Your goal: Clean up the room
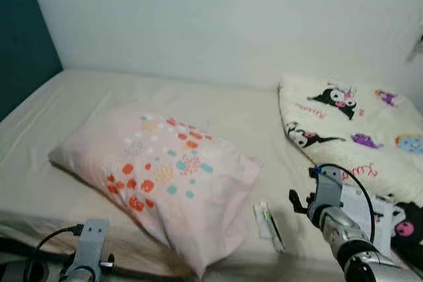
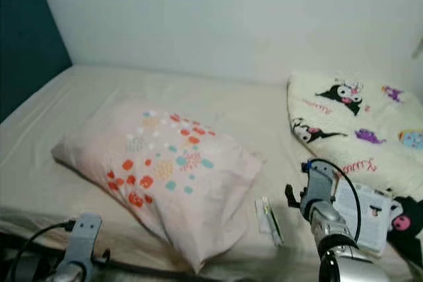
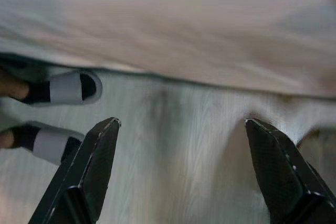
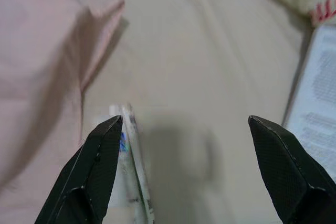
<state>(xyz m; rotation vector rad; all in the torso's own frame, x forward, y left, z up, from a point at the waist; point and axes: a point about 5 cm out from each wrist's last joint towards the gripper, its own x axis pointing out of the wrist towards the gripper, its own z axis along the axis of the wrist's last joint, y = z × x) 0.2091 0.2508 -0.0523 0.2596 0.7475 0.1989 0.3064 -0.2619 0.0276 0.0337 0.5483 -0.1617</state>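
From the head views, a bed (image 1: pixel 39 163) carries a pink spotted pillow (image 1: pixel 158 170) toward its near edge; a cartoon-print blanket (image 1: pixel 357 130) is bunched at the right edge; a small wrapped packet (image 1: pixel 268 224) lies at the near edge between pillow and blanket, with a printed leaflet (image 2: pixel 367 212) just beside the blanket; the right gripper (image 4: pixel 189 182) hangs over the near edge by the packet.

Left wrist view: the left gripper (image 3: pixel 181 177), fingers apart, is high over the wooden floor (image 3: pixel 173 140) just off the bed's near edge, with a pair of slippers (image 3: pixel 63 87) below.

Right wrist view: fingers wide apart, empty; the packet sits beside one fingertip, off centre.

The step looks like picking litter off the bed; next, the gripper likely must shift to straddle the packet, then descend.
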